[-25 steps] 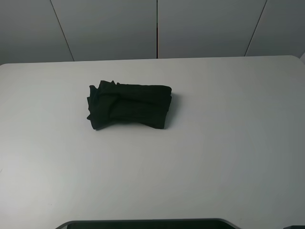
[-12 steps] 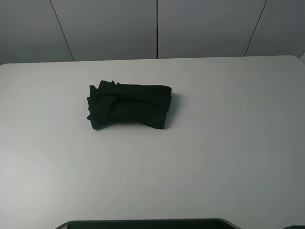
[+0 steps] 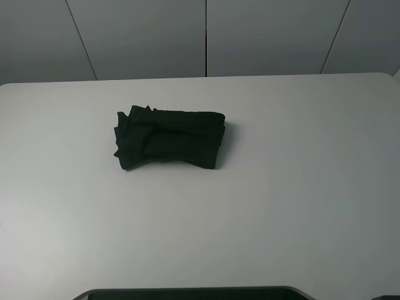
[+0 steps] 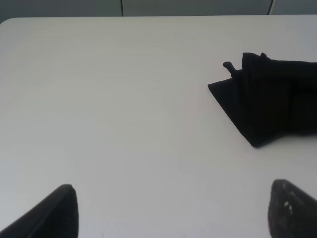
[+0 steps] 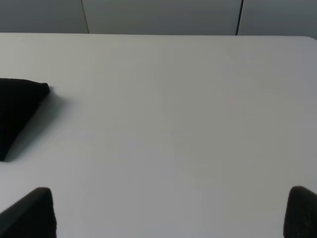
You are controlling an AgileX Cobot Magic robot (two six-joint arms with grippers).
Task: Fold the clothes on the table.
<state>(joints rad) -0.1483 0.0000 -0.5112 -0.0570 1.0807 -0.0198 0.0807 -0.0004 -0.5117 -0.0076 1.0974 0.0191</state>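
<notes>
A black garment (image 3: 169, 139) lies folded into a compact bundle on the white table (image 3: 281, 187), left of centre and toward the back. Both arms are out of the exterior high view. In the left wrist view the bundle (image 4: 270, 101) lies ahead of my left gripper (image 4: 171, 210), whose fingertips (image 4: 52, 213) stand wide apart and hold nothing. In the right wrist view only a corner of the bundle (image 5: 17, 111) shows, far from my right gripper (image 5: 171, 213), whose fingertips (image 5: 29, 213) are also wide apart and empty.
Grey wall panels (image 3: 206, 37) stand behind the table's back edge. A dark base edge (image 3: 187, 292) shows at the bottom of the exterior high view. The table's right back corner (image 3: 390, 78) is rounded.
</notes>
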